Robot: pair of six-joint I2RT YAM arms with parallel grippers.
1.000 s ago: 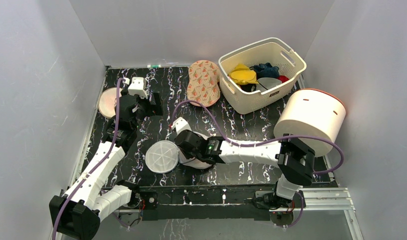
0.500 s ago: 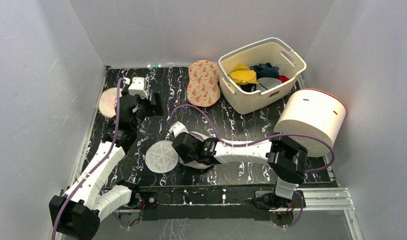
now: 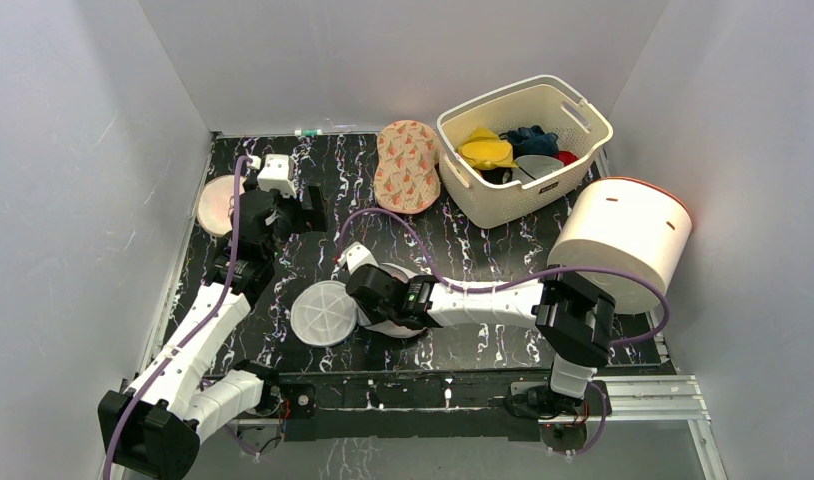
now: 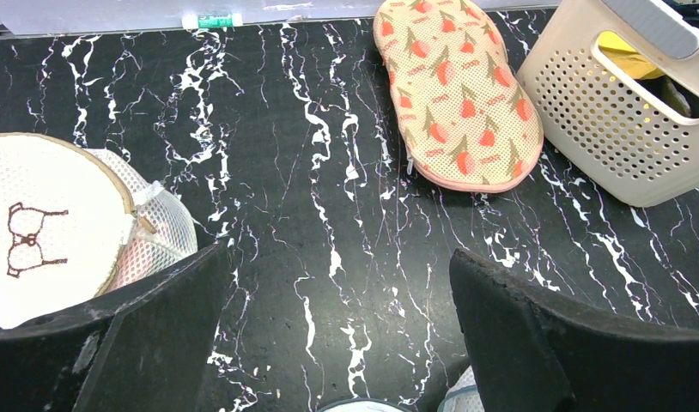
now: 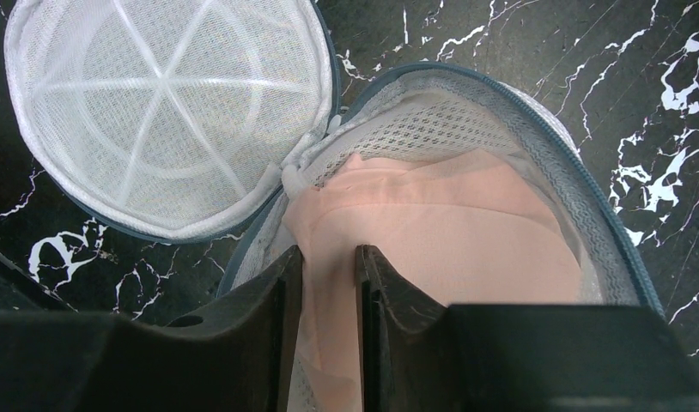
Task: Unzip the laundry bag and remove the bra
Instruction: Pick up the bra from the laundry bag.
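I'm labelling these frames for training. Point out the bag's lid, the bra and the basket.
lid (image 5: 166, 112), right wrist view, centre of its mesh.
bra (image 5: 449, 249), right wrist view, middle of the pink fabric.
basket (image 3: 513, 200), top view, its front wall.

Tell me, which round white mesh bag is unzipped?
The laundry bag at the right gripper: lid flipped aside, peach bra showing. The bag with a bra drawing lies covered.

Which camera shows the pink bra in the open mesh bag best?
The right wrist view: the bra fills the unzipped laundry bag, with its fabric between the jaws. From above, the right arm mostly hides it; the left wrist view misses it.
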